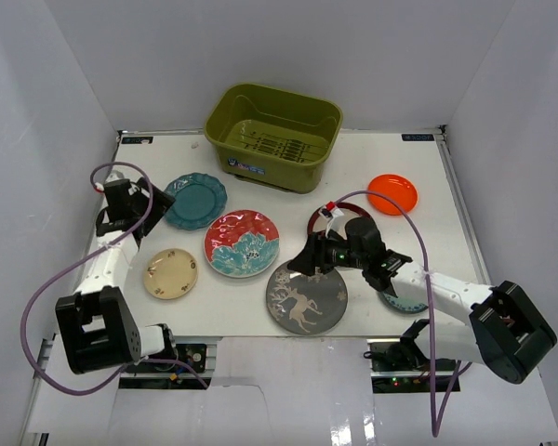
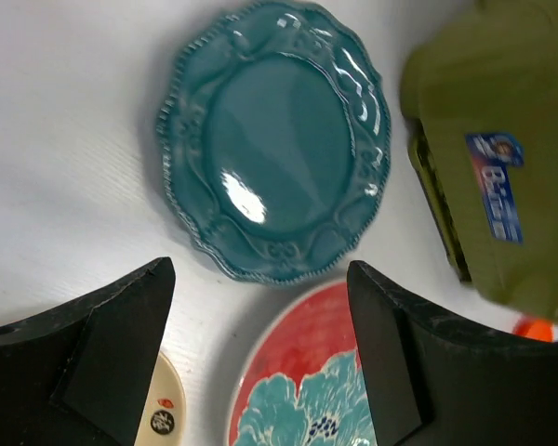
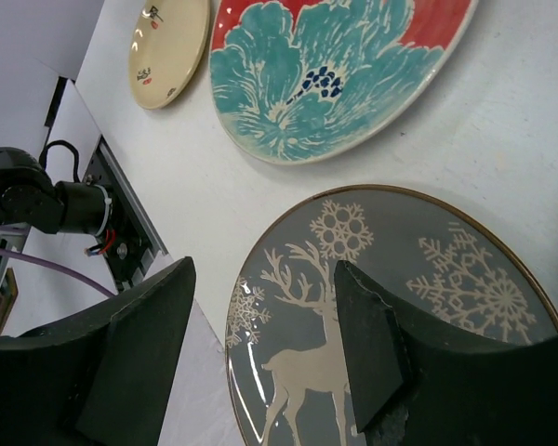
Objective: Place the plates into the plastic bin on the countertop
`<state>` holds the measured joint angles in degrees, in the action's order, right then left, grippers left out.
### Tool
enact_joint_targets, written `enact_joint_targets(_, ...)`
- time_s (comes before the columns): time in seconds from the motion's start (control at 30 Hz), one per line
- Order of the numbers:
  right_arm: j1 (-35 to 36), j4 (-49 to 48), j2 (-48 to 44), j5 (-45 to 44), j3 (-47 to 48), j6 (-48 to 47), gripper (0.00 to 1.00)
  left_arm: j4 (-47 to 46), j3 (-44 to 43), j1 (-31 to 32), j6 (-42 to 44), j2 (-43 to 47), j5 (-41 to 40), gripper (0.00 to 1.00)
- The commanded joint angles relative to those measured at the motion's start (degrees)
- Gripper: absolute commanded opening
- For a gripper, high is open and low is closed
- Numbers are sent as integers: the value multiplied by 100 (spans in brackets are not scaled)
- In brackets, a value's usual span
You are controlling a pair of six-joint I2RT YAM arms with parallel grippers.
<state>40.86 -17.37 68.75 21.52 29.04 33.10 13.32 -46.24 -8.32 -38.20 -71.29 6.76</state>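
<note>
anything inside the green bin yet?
Nothing visible inside the plastic bin: only its own ribbed floor shows. The near wall hides a strip of that floor along the front, so that part can't be checked.

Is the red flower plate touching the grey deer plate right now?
Apart. The right wrist view shows a strip of bare white countertop running between the rim of the red flower plate and the rim of the grey deer plate.

This is a robotics lab test cell. A white table [image 1: 418, 177] is boxed in by bare white walls [image 1: 260, 46] at 9, 12 and 3 o'clock. A left arm [image 1: 102, 274] and a right arm [image 1: 451, 293] are bolted at its 6 o'clock edge. Purple cables [image 1: 429, 311] loop loose, and exposed electronics [image 1: 395, 358] sit below that edge.
</note>
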Motion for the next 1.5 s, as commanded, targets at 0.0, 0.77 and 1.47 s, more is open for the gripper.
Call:
enact_joint_targets(0.0, 106, -575, 103, -16, 260, 21, 67, -444, -61, -494, -513, -305, 545, 85)
enact_joint_targets(0.77, 133, -1496, 1368, -419, 585, 766, 68, -3528, 229, -1269, -786, -3373, 2145, 58)
enact_joint_targets(1.47, -87, -1121, 3548, -1336, 2105, 1076, 84, -4620, 836, -1357, -1559, -2349, 2224, 0)
